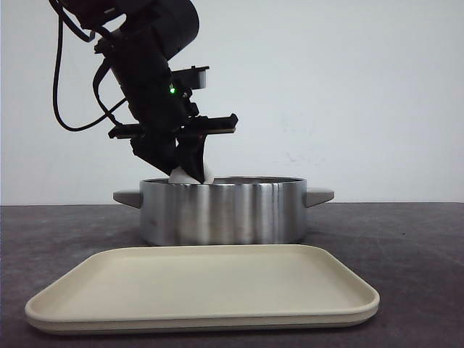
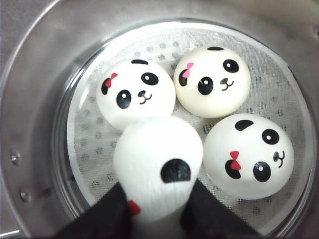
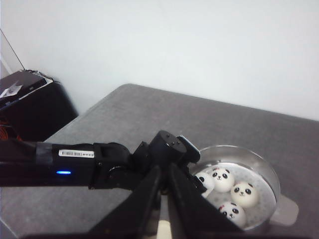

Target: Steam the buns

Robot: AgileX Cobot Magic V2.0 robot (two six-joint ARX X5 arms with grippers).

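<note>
Three buns (image 2: 199, 124) are sitting in the steamer pot (image 1: 221, 210), and the left gripper (image 2: 157, 209) is holding the fourth bun (image 2: 158, 167) just above them. Its two black fingers (image 2: 107, 214) are pinching the bun at its sides, closed only as far as the bun lets them. So I think the job is nearly finished: this last bun needs to be set down in the open spot and let go. The tray (image 1: 203, 290) in front of the pot is holding no buns now.

The right gripper (image 3: 164, 196) is hanging well apart from the pot, with its long dark fingers almost together and nothing between them.

The buns are round, smooth and shiny white, like little domes, with black panda ears, eyes and smiles (some are wearing a tiny red or pink bow). The one being held is looking a bit squashed and tall, so it is probably soft. The pot is shiny silver metal with a flat handle on each side. Inside, a white liner (image 2: 279, 99) with small holes is covering the bottom. The tray is pale cream with rounded corners and a low rim. The table (image 1: 413, 239) is dark grey and a bit rough looking.
</note>
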